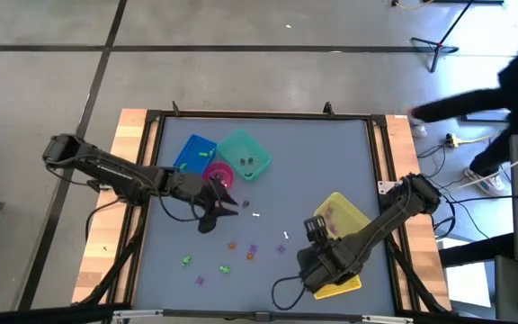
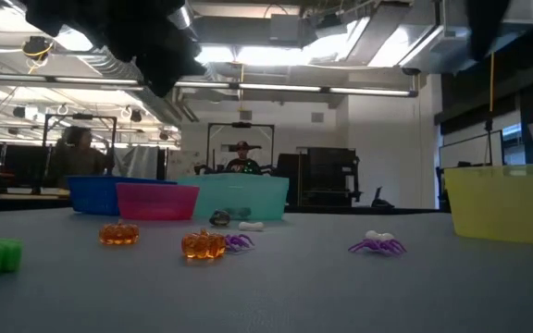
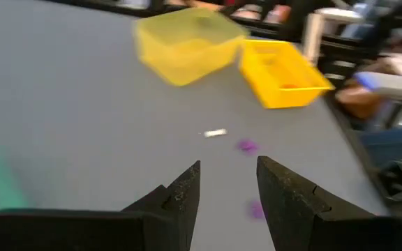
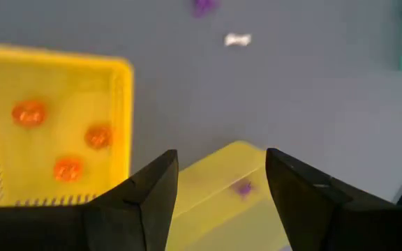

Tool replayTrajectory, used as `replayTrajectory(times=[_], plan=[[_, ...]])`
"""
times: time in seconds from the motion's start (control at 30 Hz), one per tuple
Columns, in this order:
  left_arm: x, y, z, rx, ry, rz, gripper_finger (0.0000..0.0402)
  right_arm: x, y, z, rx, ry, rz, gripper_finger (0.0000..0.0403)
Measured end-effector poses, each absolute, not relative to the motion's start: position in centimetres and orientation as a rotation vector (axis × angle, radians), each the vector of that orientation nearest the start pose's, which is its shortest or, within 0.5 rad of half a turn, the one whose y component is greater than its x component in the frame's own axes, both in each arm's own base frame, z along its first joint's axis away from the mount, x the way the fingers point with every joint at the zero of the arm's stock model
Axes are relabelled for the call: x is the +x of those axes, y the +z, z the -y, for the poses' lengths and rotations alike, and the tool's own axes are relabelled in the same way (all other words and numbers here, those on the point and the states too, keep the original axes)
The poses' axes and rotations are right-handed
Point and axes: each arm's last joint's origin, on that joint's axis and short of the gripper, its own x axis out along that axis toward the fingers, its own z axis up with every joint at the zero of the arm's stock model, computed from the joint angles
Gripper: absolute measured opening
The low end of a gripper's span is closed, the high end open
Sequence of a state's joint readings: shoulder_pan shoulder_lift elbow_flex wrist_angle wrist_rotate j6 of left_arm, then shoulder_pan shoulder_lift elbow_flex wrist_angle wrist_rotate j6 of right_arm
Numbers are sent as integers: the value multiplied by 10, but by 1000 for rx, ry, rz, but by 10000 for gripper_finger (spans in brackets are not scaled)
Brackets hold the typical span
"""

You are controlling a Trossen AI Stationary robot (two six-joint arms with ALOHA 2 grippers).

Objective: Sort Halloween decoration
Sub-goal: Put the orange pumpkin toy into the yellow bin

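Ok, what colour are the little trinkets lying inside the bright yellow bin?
Orange: three small round orange trinkets in the bright yellow plastic bin, clearest in the right wrist view.

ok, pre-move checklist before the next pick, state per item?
1. Right gripper empty: ok, jaws open over the pale yellow bin, nothing between them.
2. Purple trinket landed in that bin: ok, lying inside.
3. Left gripper empty: ok, fingers apart, only table between them.
4. Trinkets left to sort: not ok, two orange pumpkins, purple spiders and green pieces are on the table.
5. Bright yellow bin contents consistent: ok, three orange pieces only.
6. Contents of the blue bin: green pieces.
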State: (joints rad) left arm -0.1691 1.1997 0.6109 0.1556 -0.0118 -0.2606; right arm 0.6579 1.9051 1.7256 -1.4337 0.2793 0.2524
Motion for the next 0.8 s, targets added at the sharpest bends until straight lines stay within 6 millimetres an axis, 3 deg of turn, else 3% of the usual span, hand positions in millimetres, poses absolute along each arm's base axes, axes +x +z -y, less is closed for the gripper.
replayTrajectory(times=[0.23,0.47,0.8], plan=[[256,202,82,-173,-234,-467,128,301,282,-198,-559,166,-1336,216],[251,172,122,-3,-271,-554,128,311,288,-182,-554,167,-1309,216],[250,136,139,54,-227,-670,128,333,283,-159,-533,168,-1255,216]])
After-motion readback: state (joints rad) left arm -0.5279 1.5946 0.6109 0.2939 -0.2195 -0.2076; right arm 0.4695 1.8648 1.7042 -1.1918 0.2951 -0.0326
